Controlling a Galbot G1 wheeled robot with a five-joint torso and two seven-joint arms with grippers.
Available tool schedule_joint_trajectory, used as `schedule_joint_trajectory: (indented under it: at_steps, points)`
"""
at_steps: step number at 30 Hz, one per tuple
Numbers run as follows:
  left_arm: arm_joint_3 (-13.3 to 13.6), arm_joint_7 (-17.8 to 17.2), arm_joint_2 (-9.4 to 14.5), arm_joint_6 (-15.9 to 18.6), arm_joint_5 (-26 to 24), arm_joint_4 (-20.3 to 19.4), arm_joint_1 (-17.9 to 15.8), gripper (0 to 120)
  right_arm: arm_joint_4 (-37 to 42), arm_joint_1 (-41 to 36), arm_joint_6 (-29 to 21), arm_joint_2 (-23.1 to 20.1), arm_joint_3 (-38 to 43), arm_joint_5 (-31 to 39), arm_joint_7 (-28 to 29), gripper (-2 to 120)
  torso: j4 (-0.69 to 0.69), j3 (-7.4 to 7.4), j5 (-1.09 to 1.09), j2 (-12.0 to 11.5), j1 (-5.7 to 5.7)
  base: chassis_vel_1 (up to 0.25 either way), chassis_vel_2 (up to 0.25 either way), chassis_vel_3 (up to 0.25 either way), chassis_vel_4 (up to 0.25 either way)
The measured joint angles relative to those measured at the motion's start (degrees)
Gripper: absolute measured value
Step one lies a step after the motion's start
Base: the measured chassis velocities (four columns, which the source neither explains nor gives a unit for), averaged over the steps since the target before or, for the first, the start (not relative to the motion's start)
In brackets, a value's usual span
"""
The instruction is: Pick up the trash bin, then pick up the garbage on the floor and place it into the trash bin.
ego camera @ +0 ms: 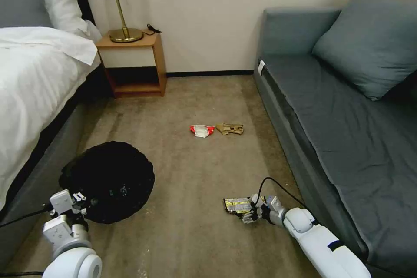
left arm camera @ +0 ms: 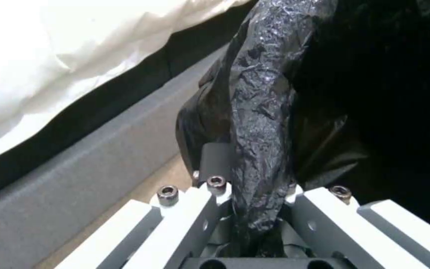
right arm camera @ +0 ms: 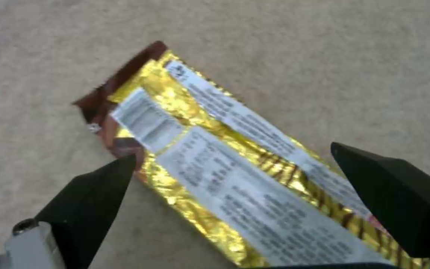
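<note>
Head view, left gripper (ego camera: 80, 202) clamped on trash bin (ego camera: 110, 180) rim, right gripper (ego camera: 247, 213) low, jaws spread astride gold-yellow wrapper (right arm camera: 235, 175)

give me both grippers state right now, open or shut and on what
Left gripper: shut on the bagged rim of the trash bin.
Right gripper: open, fingers on either side of the gold-yellow snack wrapper on the floor.
</note>
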Motion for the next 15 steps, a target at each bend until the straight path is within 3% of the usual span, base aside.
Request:
schedule_joint_trajectory:
  at_steps: [15]
  points:
    - [-0.66,0.09,-0.28,-0.08,0.37,-0.92,1.39,3,-5.91,2.36,2.41,1.56,1.12,-3.12,-0.3,100,0.01,0.0,0.0,0.0,0.0,0.0,0.0,0.0,0.0]
